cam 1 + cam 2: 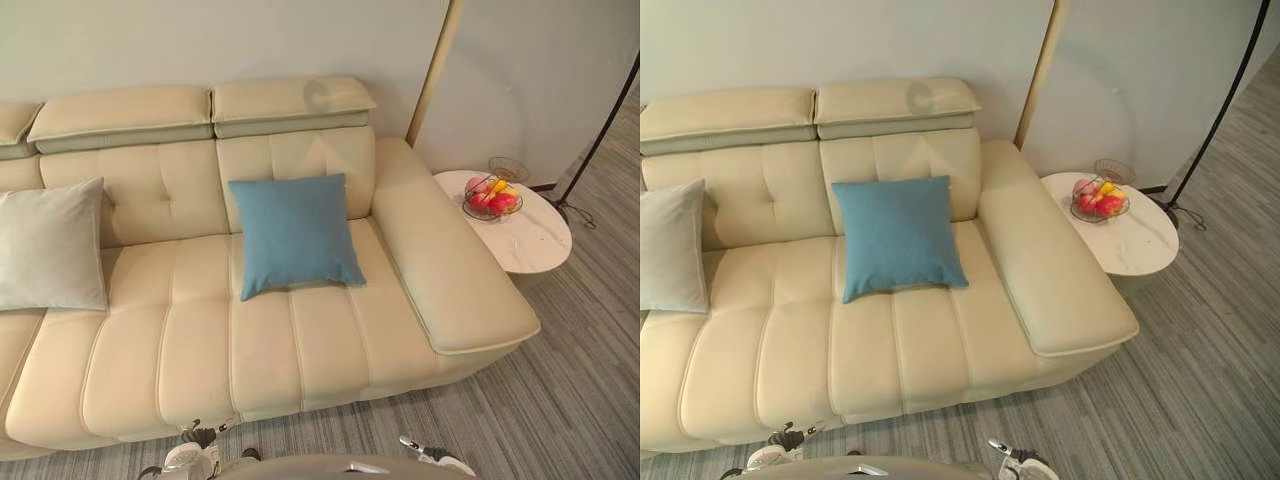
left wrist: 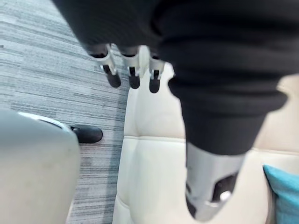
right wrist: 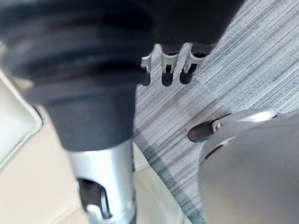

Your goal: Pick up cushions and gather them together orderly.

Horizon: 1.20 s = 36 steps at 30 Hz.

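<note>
At the far left of the cream sofa (image 1: pixel 200 340), a pale grey cushion (image 1: pixel 50 245) leans upright against the backrest (image 1: pixel 160 190), its outer side cut off by the edge of the view. It looks light and soft, likely to sag if taken by one corner. The left hand (image 2: pixel 134 70) hangs low before the sofa's front edge, over the grey floor (image 2: pixel 42 60), fingers straight, thumb apart from them, holding nothing. Further right, a blue cushion (image 1: pixel 295 235) stands tilted back against the backrest with its lower edge on the seat, well apart from the grey one and near the armrest (image 1: pixel 450 270). It looks plump and yielding, and its woven cover should grip rather than slip. A hold at the middle of its top or side edge, thumb on one face and fingers on the other, seems the surest way to carry it flat. The right hand (image 3: pixel 167 70) hangs low over the floor too, fingers straight and empty. Past the armrest, a round white side table (image 1: pixel 530 245) bears a wire fruit basket (image 1: pixel 492 197), which is worth keeping a swung cushion away from.
</note>
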Motion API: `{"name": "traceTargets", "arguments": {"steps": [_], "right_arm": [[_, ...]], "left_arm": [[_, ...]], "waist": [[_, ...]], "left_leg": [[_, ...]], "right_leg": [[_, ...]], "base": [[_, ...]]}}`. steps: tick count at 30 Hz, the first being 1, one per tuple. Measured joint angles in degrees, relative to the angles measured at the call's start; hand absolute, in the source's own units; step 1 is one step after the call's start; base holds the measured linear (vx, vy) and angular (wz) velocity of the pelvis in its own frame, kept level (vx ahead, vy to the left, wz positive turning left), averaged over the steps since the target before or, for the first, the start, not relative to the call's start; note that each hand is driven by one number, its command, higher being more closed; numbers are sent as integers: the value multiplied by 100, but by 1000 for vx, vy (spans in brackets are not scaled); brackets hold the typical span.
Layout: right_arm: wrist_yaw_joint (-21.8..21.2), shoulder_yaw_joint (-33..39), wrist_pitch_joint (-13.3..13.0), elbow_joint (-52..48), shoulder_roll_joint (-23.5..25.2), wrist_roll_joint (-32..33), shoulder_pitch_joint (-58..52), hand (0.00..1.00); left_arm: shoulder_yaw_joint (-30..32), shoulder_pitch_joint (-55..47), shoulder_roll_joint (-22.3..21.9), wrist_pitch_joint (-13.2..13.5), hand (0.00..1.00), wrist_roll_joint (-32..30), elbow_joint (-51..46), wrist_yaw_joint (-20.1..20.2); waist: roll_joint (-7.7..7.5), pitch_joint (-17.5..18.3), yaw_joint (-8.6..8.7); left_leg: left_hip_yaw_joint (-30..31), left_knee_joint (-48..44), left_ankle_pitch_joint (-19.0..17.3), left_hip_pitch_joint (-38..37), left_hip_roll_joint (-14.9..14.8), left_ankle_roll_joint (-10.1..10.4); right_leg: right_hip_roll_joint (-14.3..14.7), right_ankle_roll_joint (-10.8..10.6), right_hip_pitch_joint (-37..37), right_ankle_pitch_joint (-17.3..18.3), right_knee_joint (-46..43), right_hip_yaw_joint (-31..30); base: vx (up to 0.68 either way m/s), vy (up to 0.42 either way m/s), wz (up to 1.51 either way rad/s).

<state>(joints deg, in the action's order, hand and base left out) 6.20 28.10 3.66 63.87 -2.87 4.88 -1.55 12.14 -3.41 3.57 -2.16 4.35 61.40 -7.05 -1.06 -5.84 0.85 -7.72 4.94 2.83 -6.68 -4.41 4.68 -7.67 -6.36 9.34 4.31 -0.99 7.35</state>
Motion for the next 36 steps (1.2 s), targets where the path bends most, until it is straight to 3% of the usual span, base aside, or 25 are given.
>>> {"name": "traceTargets", "arguments": {"steps": [15,19,23,24,25,26,27,28,29,30,32,33,34,36], "right_arm": [[-103,-247,-121,-8,-4,261,33,0],[-100,-326,-120,-100,4,262,77,0],[-101,-500,-105,-202,7,257,185,0],[-97,-632,-99,-198,13,252,240,0],[-97,-812,-107,-203,31,245,353,0],[-93,-857,-102,-202,36,245,428,0],[-96,-859,-89,-205,19,235,432,0],[-92,-805,-110,-211,-3,222,391,0],[-90,-790,-111,-208,-5,184,382,0],[-89,-858,-129,-213,-32,134,397,0],[-86,-994,-122,-218,-133,15,522,0],[-88,-999,-126,-226,-169,-20,545,0],[-91,-1007,-133,-226,-152,-45,538,0],[-96,-961,-97,-239,-130,-35,434,0]], "left_arm": [[-52,101,42,9,0,53,18,25],[-112,149,55,25,0,62,5,26],[-106,188,78,25,0,61,17,28],[-101,194,115,25,0,61,22,26],[-101,209,167,23,0,62,43,23],[-102,264,185,24,0,62,26,23],[-102,340,191,39,0,62,-36,22],[-101,350,198,53,0,68,-63,21],[-98,350,204,55,0,85,-64,22],[-77,353,213,62,0,128,-58,23],[-98,308,120,77,0,229,-72,25],[-101,322,103,77,0,229,-65,25],[-119,321,72,75,0,226,-33,26],[-234,379,45,67,0,216,35,28]], "waist": [[-37,-260,63],[-32,-270,55],[-47,-305,72],[-31,-326,54],[-18,-363,73],[16,-396,83],[7,-414,99],[35,-442,150],[10,-454,148],[1,-473,135],[143,-448,43],[179,-442,33],[246,-416,39],[161,-525,69]], "left_leg": [[-206,-35,-2,-130,-39,11],[-812,-2,-67,-138,-97,21],[-1637,-40,-153,-159,-194,67],[-2004,-45,-160,-152,-308,68],[-2263,-228,-189,13,-454,-11],[-2386,-361,-221,112,-522,-52],[-2513,-460,-224,150,-568,-53],[-2575,-572,-256,67,-606,-7],[-2599,-671,-328,7,-612,42],[-2577,-857,-479,-33,-661,65],[-2524,-852,-672,-11,-721,44],[-2544,-828,-681,38,-736,27],[-2575,-875,-712,95,-829,32],[-2681,-1122,-813,42,-905,145]], "right_leg": [[5,-54,39,-29,-21,-109],[63,-57,-350,-179,-27,-731],[228,-80,-832,-583,79,-1357],[365,41,-1058,-915,127,-1043],[398,298,-1187,-1161,222,-438],[366,452,-1291,-1061,118,55],[174,663,-1500,-383,-570,1014],[-139,725,-1559,-137,-1172,1648],[-184,637,-1572,-155,-1299,1777],[-31,626,-1466,-183,-1286,1725],[359,507,-1244,-441,-235,1369],[430,497,-1218,-485,-39,1383],[529,663,-1221,-663,46,1444],[580,649,-1079,-818,258,1465]], "base": [[-18,-2,-4],[-52,33,-72],[-33,21,-125],[-69,-68,-151],[-79,-108,-138],[-87,-169,-89],[-89,-164,-51],[-87,-134,-43],[-72,-72,-42],[-143,-62,-60],[-190,-57,-99],[-128,-39,-99],[-84,-60,-53],[-71,-40,-33]]}}
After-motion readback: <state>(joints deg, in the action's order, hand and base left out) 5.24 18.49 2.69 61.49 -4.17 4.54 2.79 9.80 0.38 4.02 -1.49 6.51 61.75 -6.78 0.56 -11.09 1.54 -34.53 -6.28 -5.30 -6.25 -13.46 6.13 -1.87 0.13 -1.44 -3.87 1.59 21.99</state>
